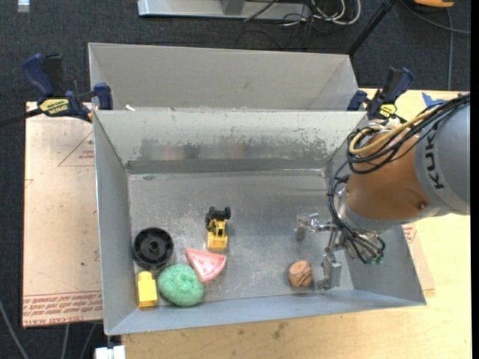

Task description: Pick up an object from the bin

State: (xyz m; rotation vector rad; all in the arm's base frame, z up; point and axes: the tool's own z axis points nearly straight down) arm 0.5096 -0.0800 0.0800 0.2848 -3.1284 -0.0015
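Note:
My gripper [314,251] hangs low over the right part of the bin floor, its two fingers spread wide with nothing between them. One fingertip [301,229] points toward the back, the other fingertip [327,277] sits near the front wall. A small brown rounded lump [300,274] lies on the floor at the front right, just left of the nearer fingertip and apart from it.
On the left of the floor lie a yellow toy vehicle [218,229], a pink wedge [206,263], a green fuzzy ball [180,286], a black ring-shaped disc [153,246] and a small yellow block [147,289]. The arm's orange cover and cables fill the right side.

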